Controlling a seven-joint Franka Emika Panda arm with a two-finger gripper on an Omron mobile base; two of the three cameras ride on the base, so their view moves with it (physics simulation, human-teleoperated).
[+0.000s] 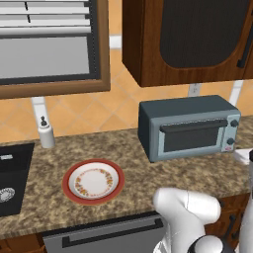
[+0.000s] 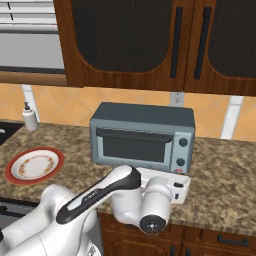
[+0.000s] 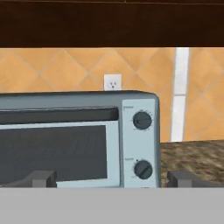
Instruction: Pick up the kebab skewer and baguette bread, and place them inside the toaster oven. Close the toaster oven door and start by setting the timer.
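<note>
The gripper (image 3: 111, 178) is released, its two dark fingertips (image 3: 41, 178) spread wide and holding nothing. It is level with the lower front of the toaster oven (image 3: 78, 135), facing the two knobs (image 3: 142, 120) on the oven's right side. The toaster oven door (image 1: 191, 136) is shut, its dark bar handle along the top edge. The oven stands at the back edge of the counter (image 1: 148, 173), near the tiled wall. A red-rimmed plate (image 1: 93, 181) lies toward the counter's front edge, left of the oven. A soap dispenser (image 1: 46, 132) stands at the back edge beside the sink (image 1: 12, 173).

The toaster oven (image 3: 78, 135) with closed toaster oven door (image 3: 54, 148) faces the wide-spread hand (image 3: 111, 178).
</note>
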